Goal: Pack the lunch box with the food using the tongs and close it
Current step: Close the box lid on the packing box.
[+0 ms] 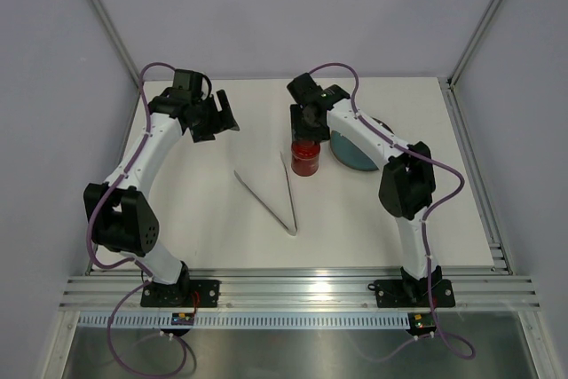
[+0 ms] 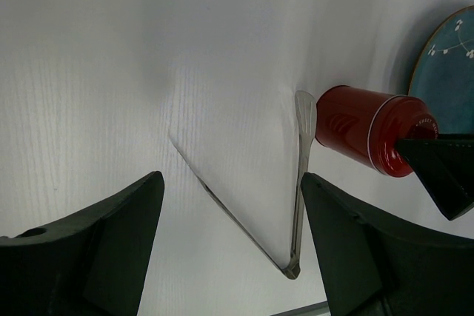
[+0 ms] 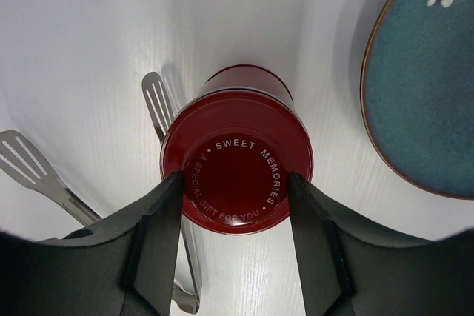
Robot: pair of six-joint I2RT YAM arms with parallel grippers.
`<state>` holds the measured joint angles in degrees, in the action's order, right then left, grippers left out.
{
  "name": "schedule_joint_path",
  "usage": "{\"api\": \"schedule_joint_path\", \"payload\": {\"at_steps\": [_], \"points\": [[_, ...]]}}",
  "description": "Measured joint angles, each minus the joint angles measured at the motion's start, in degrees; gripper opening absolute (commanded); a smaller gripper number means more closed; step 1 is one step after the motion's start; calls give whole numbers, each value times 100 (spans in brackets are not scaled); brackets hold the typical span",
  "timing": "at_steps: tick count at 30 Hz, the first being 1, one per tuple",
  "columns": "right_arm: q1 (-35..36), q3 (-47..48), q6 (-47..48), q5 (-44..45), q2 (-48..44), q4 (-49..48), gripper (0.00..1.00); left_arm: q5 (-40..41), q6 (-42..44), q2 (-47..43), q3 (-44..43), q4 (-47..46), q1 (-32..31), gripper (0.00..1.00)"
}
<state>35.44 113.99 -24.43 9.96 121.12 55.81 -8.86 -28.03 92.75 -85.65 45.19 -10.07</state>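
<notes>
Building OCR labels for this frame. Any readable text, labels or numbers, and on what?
"SWEET MEMORIES": upper arc on the lid of the red tin, right wrist view.
"SPECIAL GIFT FOR YOU": lower arc on the same lid; the mark before "SPECIAL" is not readable.
Left wrist view: the lid's lettering is too small to read.
Plate: white flower sprigs only, no text.
Tongs: no marking visible.

Robot lab, white table (image 1: pixel 204 228), aluminium-framed grey walls (image 1: pixel 266 6)
</notes>
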Motion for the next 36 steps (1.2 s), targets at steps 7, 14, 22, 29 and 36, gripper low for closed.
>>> {"api": "schedule_joint_path", "payload": {"at_steps": [7,14,22,29,36], "points": [[24,343,-2,-9,-4,284,63,-9,-4,-46,0,-52,-107,79],[7,365,-50,0,-531,184,53,0,0,-37,-127,-22,-481,77],[-33,-37,-131,-221,-857,-15,51,9,0,-35,-273,-22,-601,78],[-33,-87,-129,-245,-680,85,51,28,-2,-35,-273,-20,-595,78],[-33,-223,-127,-245,-339,85,52,72,0,-35,-273,13,-595,78]]}}
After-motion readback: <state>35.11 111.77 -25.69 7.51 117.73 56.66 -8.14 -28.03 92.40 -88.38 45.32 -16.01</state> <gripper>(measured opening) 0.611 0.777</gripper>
